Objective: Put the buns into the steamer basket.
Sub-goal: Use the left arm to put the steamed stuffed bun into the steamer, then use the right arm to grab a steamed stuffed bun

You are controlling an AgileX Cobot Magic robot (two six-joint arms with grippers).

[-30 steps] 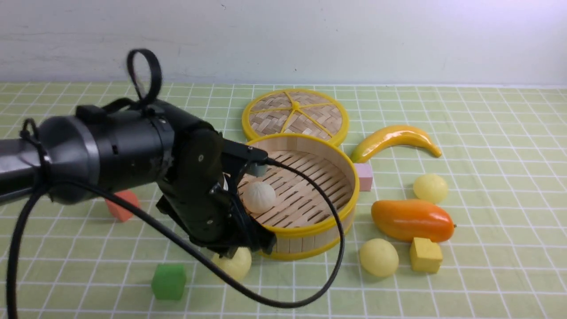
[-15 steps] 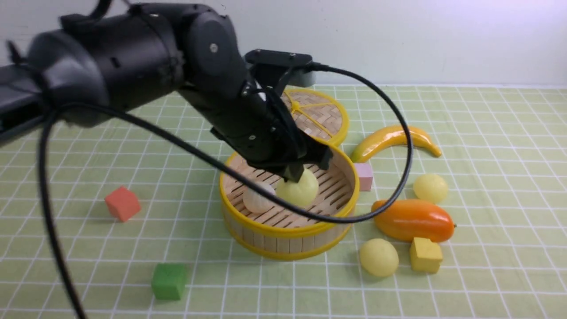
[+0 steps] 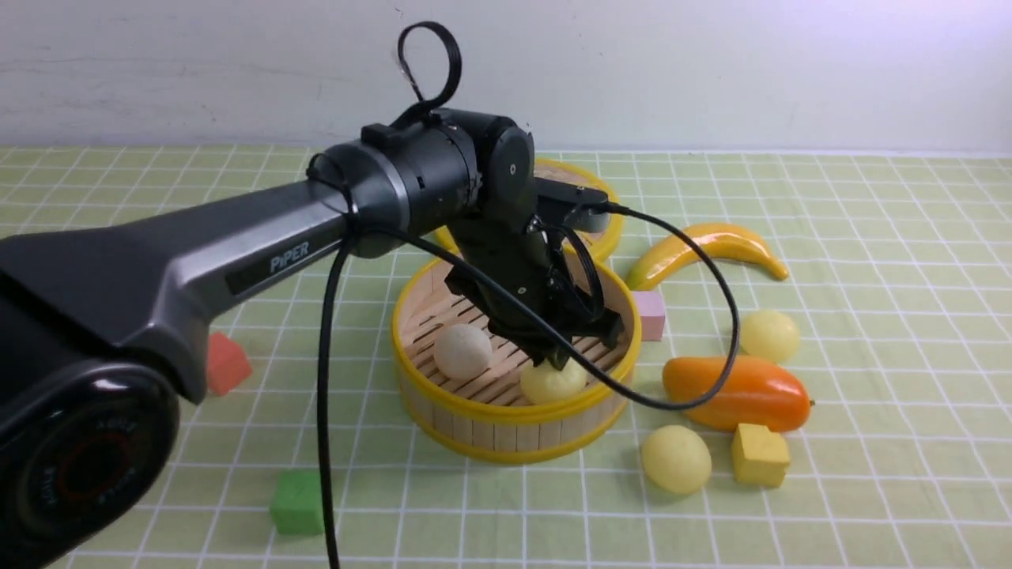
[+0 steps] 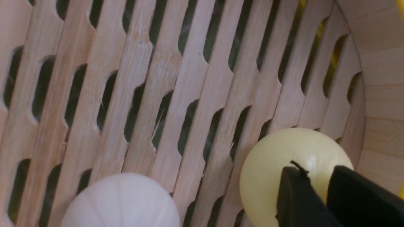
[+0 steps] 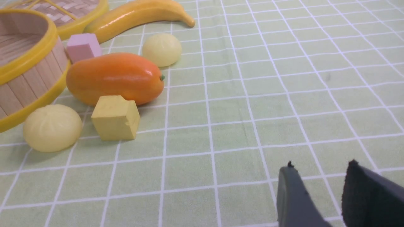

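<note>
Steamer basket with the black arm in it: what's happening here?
The robot is filling the steamer basket with toy buns. Its left gripper is inside, jaws slightly apart, right over a pale yellow bun lying on the slats beside an off-white bun. Two more wait on the table by the mango: the near yellow bun and the far yellow bun. The right gripper hangs open, holding nothing.

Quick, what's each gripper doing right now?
Left gripper: open, tips just above the yellow bun lying in the steamer basket, not gripping it.
Right gripper: open, empty.
</note>
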